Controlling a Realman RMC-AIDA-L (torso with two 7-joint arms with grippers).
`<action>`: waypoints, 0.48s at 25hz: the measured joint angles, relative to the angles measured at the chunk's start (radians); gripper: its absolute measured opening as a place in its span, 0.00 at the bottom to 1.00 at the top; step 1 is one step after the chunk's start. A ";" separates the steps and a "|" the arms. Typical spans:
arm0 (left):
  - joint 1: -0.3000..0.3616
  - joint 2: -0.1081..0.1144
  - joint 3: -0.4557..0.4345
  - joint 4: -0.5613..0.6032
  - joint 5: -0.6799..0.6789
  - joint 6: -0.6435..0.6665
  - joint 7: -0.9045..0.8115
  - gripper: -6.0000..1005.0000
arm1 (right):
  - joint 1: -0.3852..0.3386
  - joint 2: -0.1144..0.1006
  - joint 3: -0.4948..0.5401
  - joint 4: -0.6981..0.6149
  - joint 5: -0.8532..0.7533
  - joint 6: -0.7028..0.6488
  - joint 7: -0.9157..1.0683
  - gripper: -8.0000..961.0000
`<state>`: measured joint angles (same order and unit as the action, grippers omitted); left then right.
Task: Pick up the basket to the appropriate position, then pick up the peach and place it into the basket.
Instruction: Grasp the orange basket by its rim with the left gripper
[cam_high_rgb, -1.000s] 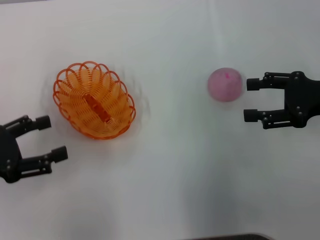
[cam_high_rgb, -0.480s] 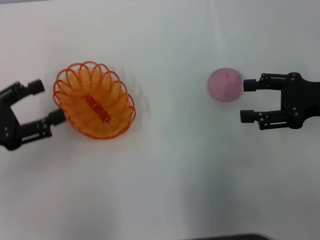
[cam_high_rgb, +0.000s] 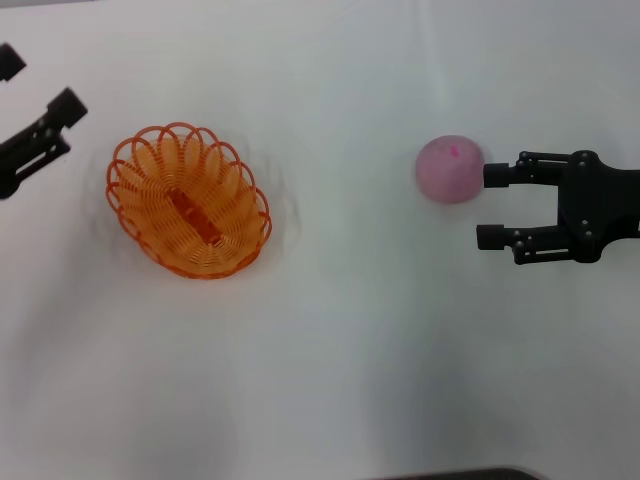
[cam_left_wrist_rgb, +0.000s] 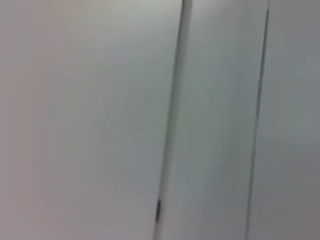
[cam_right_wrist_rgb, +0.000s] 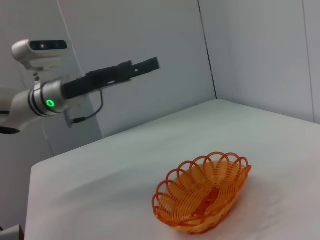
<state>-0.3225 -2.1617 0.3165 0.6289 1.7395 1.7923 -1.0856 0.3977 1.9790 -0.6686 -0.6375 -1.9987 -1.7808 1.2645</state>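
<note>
The orange wire basket (cam_high_rgb: 188, 200) sits upright on the white table (cam_high_rgb: 340, 350), left of centre. The right wrist view also shows the basket (cam_right_wrist_rgb: 202, 199). Right of centre lies the pale pink peach (cam_high_rgb: 450, 170), which the right wrist view does not show. Just right of it is my right gripper (cam_high_rgb: 488, 206), open, its far fingertip (cam_high_rgb: 492, 175) at the fruit's edge and nothing between the fingers. My left gripper (cam_high_rgb: 40, 82) is open and empty at the far left, beyond the basket's far-left rim. The left gripper (cam_right_wrist_rgb: 150, 64) is raised well above the table.
Pale wall panels (cam_right_wrist_rgb: 250, 55) stand behind the table's far edge, and the left wrist view shows only wall (cam_left_wrist_rgb: 100, 120). The table's front edge runs along the bottom of the head view.
My left gripper has swung from the near left of the basket, past its left rim, up to the far left, staying open. My right gripper has crept slightly toward the peach.
</note>
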 joint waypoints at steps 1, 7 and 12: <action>-0.009 0.000 0.000 -0.023 -0.013 -0.017 0.016 0.93 | 0.000 0.000 0.001 0.000 0.000 0.000 -0.002 0.89; -0.040 0.000 -0.001 -0.100 -0.103 -0.087 0.085 0.93 | 0.003 0.003 0.001 0.002 0.000 0.001 -0.008 0.89; -0.053 0.000 -0.002 -0.157 -0.161 -0.142 0.153 0.93 | 0.002 0.012 0.002 0.002 0.000 0.003 -0.017 0.89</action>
<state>-0.3759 -2.1613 0.3148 0.4717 1.5781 1.6507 -0.9324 0.4000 1.9912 -0.6664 -0.6359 -1.9987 -1.7780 1.2475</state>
